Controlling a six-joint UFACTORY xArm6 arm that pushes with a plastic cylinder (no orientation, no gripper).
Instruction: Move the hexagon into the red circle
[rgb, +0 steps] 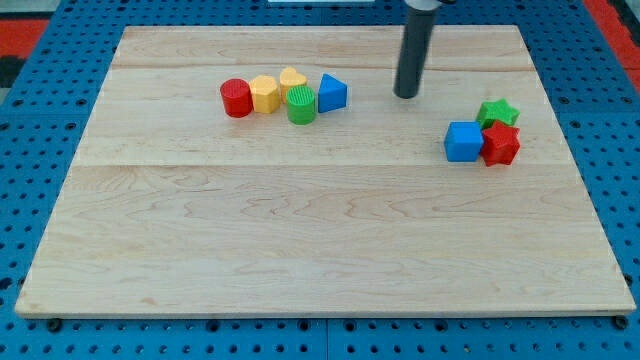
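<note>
A yellow hexagon block (264, 93) lies at the view's upper left, touching the red circle block (236, 98) on its left. A yellow heart block (292, 79) is just right of the hexagon, with a green circle block (301, 104) below it and a blue triangle block (332, 94) further right. My tip (406, 95) rests on the wooden board (300, 230), about 75 px to the right of the blue triangle and well apart from the hexagon.
At the view's right sit a blue cube (463, 141), a red star block (500, 144) touching it, and a green star block (497, 112) just above them. A blue pegboard (40, 150) surrounds the board.
</note>
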